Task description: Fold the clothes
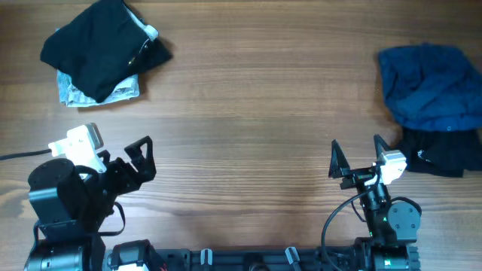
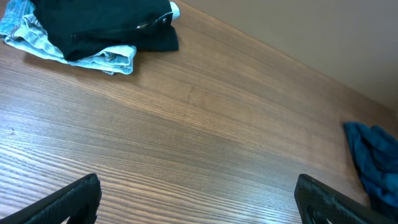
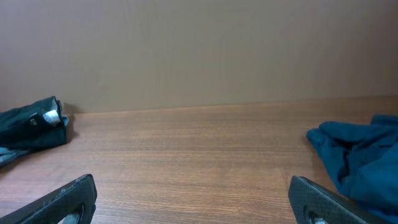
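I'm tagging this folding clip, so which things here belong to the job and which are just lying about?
Belongs to the job: left black garment on the pale blue garment; crumpled dark blue garment touching the right black garment; left gripper and right gripper, both open.
Just lying about: nothing loose; only the table and a cable at its left edge.

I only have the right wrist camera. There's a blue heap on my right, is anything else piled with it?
Observer: Yes, overhead shows a black garment lying against the near edge of the blue heap, beside the right gripper.
Operator: Is the dark bundle far left by itself?
Observer: No, that black bundle sits on a pale blue garment sticking out beneath it.
Operator: And the left gripper?
Observer: The left gripper is open and empty, short of that bundle.
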Robot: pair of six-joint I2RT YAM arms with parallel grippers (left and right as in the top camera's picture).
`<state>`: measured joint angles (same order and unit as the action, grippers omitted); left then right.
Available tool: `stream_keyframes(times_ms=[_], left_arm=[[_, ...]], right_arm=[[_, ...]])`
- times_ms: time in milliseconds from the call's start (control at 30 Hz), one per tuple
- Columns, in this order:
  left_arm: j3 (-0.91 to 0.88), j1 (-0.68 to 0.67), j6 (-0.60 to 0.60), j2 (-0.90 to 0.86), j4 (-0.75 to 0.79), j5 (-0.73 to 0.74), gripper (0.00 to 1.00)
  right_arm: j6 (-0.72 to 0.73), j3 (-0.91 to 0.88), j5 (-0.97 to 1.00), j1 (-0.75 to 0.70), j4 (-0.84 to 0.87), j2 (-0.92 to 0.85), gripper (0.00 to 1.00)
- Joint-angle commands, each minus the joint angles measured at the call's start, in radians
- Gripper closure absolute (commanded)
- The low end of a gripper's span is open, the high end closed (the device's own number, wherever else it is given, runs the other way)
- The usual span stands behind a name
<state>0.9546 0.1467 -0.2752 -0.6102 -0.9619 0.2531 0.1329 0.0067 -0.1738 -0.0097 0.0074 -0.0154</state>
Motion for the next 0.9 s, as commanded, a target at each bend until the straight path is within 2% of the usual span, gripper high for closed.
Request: stream_keyframes(times_ms=[0, 100, 233, 367, 567, 600, 733, 867], left_arm=[[-0.001, 0.001, -0.002, 0.000, 0.002, 0.012, 0.00], [-0.001, -0.001, -0.002, 0.001, -0.043, 0.012, 0.00], [-0.038, -0.008, -0.002, 0.040, -0.008, 0.046, 0.00], [-0.247, -0.075, -0.002, 0.207, 0.253, 0.039, 0.00], [-0.735, -0.155, -0.029, 0.419, 0.870, 0.046, 0.00], [-0.786, -0.155, -0.029, 0.441, 0.931, 0.045, 0.00], [-0.896, -0.155, -0.028, 0.567, 0.950, -0.040, 0.00], [-0.949, -0.155, -0.016, 0.608, 0.948, -0.123, 0.00]], right_arm=[[-0.014, -0.002, 0.018, -0.005, 0.005, 0.012, 0.00], [-0.014, -0.002, 0.018, -0.005, 0.005, 0.012, 0.00], [-0.014, -0.002, 0.018, -0.005, 0.005, 0.012, 0.00], [-0.014, -0.002, 0.018, -0.005, 0.005, 0.012, 0.00], [-0.014, -0.002, 0.018, -0.005, 0.005, 0.012, 0.00], [-0.014, -0.002, 0.018, -0.005, 0.005, 0.012, 0.00], [-0.014, -0.002, 0.018, -0.005, 0.005, 0.012, 0.00], [-0.014, -0.002, 0.018, -0.005, 0.005, 0.011, 0.00]])
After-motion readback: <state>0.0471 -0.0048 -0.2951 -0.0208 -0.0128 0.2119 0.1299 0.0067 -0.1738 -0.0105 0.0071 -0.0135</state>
